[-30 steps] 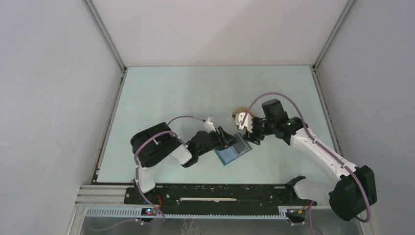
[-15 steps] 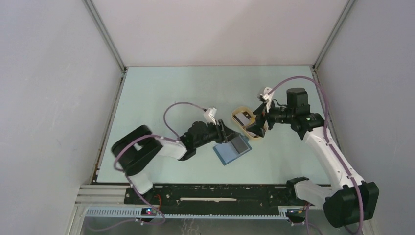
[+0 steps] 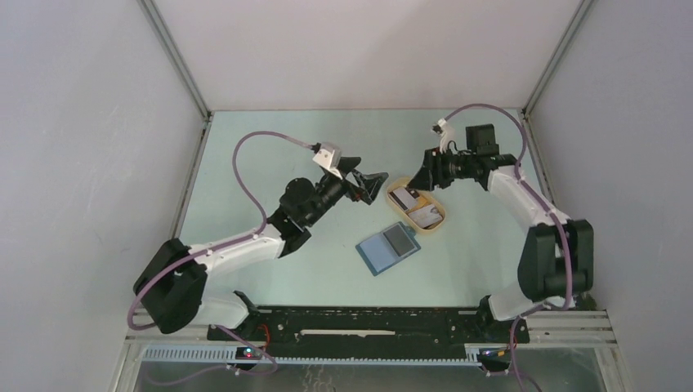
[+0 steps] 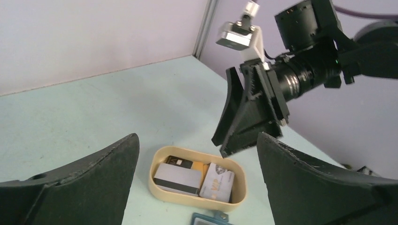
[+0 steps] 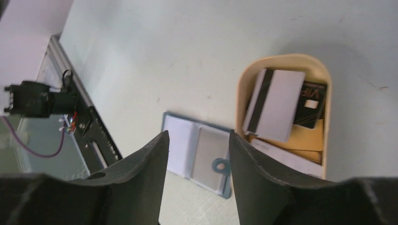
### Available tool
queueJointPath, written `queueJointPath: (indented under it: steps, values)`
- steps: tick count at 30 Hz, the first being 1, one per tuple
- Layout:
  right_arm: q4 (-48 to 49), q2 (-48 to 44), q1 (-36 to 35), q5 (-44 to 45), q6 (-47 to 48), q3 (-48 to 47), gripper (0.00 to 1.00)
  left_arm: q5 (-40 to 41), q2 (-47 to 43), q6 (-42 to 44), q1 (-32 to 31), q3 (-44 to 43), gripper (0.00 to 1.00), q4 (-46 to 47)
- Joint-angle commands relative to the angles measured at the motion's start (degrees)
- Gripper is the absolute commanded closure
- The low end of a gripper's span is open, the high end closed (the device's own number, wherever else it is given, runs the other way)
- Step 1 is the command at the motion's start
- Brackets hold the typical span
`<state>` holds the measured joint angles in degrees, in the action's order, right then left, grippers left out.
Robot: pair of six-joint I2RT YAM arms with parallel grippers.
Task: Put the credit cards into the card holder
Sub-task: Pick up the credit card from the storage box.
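Credit cards (image 5: 277,103) lie in the beige tray (image 5: 281,58), with the card holder (image 5: 197,150) open just nearward. The right pincer (image 3: 426,175), parted and empty, hovers closest, beyond the tray. The left pincer (image 3: 369,173) is wide open, leftward.

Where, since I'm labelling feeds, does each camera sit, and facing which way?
Top external: high behind the robot, looking down on the table; left arm and right arm show.
Left wrist: low, facing the tray and the right arm's jaws; own jaws frame it.
Right wrist: looking down at tray and card holder; own jaws below.
All three share the tray.

"VIP" is printed on a whitish card (image 4: 217,182).
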<state>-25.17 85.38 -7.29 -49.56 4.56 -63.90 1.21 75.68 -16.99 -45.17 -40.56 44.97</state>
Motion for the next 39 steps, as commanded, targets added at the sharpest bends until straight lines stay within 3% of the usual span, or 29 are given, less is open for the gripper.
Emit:
queueJointPath:
  steps: [1,6,18,39]
  values:
    - [-1.99,7.61,0.18,6.41,-3.11,-5.35,0.45,-7.91,4.09,2.52,1.46,-2.77,0.01,-2.56]
    - [-4.24,14.55,-0.16,10.23,-3.52,-10.16,0.5,-11.2,9.06,-0.06,1.46,-0.99,0.1,-2.21]
    - [-8.57,24.37,-2.02,14.64,-2.28,-14.73,0.47,-10.62,11.28,0.38,1.47,-3.54,0.13,-9.25]
    - [-10.49,26.78,-4.73,13.19,-2.01,-16.52,0.48,-10.71,11.62,-0.14,1.44,-3.19,0.14,-9.46]
